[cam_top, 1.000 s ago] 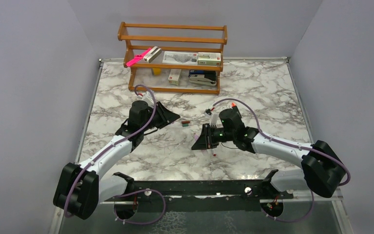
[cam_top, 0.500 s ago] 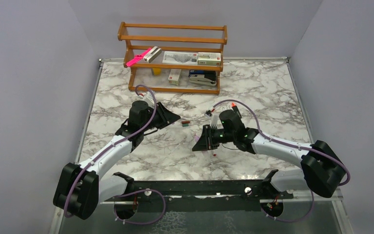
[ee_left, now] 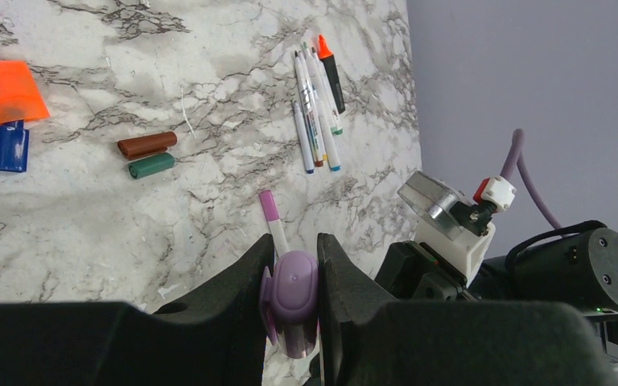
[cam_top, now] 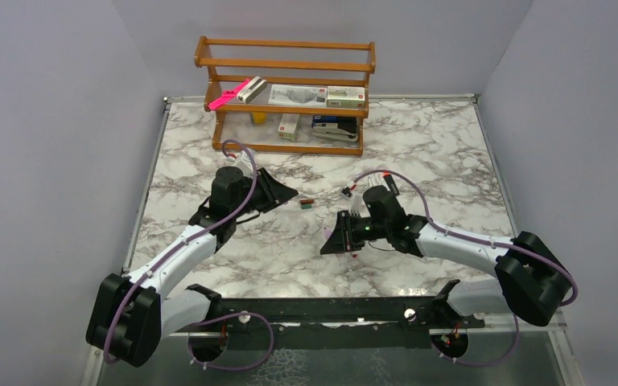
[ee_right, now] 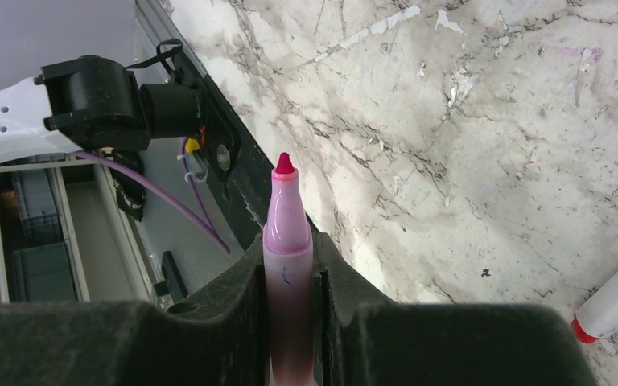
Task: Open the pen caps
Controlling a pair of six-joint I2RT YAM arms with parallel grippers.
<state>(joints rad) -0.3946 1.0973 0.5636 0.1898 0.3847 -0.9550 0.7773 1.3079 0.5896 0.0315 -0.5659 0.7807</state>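
Note:
My left gripper [ee_left: 295, 243] is shut on a lilac pen cap [ee_left: 291, 291], which sits alone between the fingers. A white pen with a pink end [ee_left: 273, 221] shows just beyond it. My right gripper [ee_right: 288, 256] is shut on an uncapped pink marker [ee_right: 285, 205], its tip pointing up. Loose caps lie on the marble: orange [ee_left: 4, 90], blue [ee_left: 10, 146], dark red [ee_left: 146, 144] and green [ee_left: 151, 166]. In the top view the left gripper [cam_top: 287, 194] and the right gripper [cam_top: 332, 240] are apart, with small caps [cam_top: 308, 203] between them.
A row of slim white pens [ee_left: 315, 121] and a black highlighter with an orange tip [ee_left: 331, 71] lie together on the marble. Another white pen with a red end [ee_right: 615, 307] lies by the right gripper. A wooden shelf [cam_top: 286, 64] with boxes stands at the back.
The right arm has shifted slightly toward the near edge with the marker. The left arm has held still with the cap.

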